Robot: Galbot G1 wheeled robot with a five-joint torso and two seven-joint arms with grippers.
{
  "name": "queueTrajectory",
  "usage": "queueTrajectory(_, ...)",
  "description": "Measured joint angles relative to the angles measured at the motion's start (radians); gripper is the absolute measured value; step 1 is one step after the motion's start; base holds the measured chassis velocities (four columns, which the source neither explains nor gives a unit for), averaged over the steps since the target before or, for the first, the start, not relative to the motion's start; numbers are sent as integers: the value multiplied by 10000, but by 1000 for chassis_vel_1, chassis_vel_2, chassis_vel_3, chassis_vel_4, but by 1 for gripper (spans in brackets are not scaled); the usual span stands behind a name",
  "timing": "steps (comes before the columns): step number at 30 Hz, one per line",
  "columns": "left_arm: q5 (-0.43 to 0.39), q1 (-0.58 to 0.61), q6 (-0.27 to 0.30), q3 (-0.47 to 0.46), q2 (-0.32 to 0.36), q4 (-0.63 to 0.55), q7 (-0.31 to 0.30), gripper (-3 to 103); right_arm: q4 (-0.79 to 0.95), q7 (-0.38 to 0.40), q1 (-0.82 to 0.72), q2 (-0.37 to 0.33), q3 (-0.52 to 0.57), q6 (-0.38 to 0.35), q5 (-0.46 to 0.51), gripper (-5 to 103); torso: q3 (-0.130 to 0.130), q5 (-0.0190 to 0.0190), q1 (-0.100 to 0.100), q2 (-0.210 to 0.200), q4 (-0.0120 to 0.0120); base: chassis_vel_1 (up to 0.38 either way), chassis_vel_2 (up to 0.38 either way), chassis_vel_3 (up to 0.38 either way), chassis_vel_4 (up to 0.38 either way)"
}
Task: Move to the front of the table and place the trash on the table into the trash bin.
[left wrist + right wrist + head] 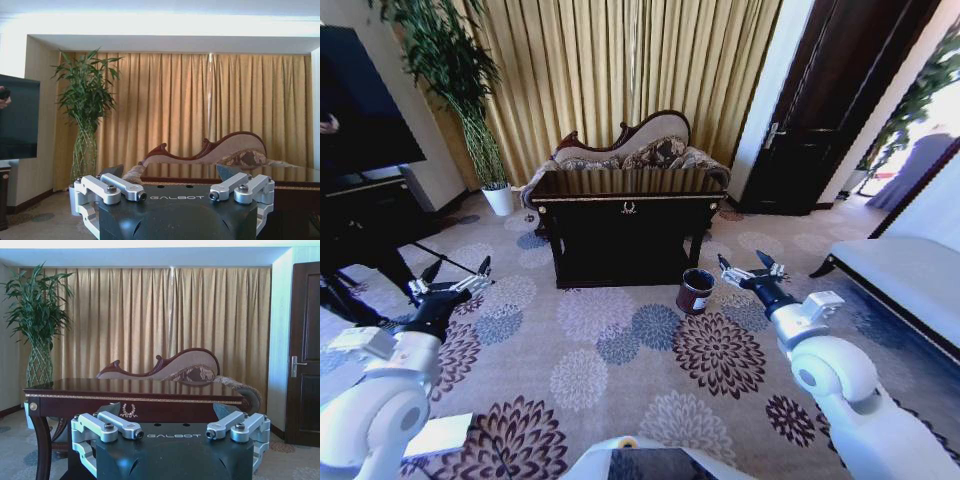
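Bench far ahead, bin on the carpet near its right front corner.
Left hand and right hand both hang open, holding nothing; trash on the bench top cannot be made out.

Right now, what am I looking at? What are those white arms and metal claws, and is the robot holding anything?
It is a robot on wheels with two arms. The big picture comes from a camera on its head, looking down at a flowered carpet. The left gripper and right gripper are its claws, both open and holding nothing, stretched out in front over the carpet. The other two pictures come from small cameras on each wrist, so you see the claw fingers up close. Ahead stands a dark wooden table with gold trim, some way off. Its top looks shiny, and from here I cannot make out any trash on it. A small round trash bin sits on the carpet by the table's right front corner. Behind are a sofa and gold curtains.
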Motion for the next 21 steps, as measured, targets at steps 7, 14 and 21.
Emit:
queueTrajectory(7, -16, 8, 121, -2, -36, -146, -212, 100, 105, 13, -55, -15, 249, -337, 70, 100, 0, 0, 0, 0, 0, 0, 0, 0, 0)
queueTrajectory(14, -33, -12, 158, -7, -17, -179, -307, 100, 86, 17, 16, -16, 278, -336, 88, 100, 0, 0, 0, 0, 0, 0, 0, 0, 0)
queueTrajectory(21, -33, 8, 159, 40, -21, -203, -317, 100, 24, 22, 7, 26, 340, -259, 87, 100, 0, 0, 0, 0, 0, 0, 0, 0, 0)
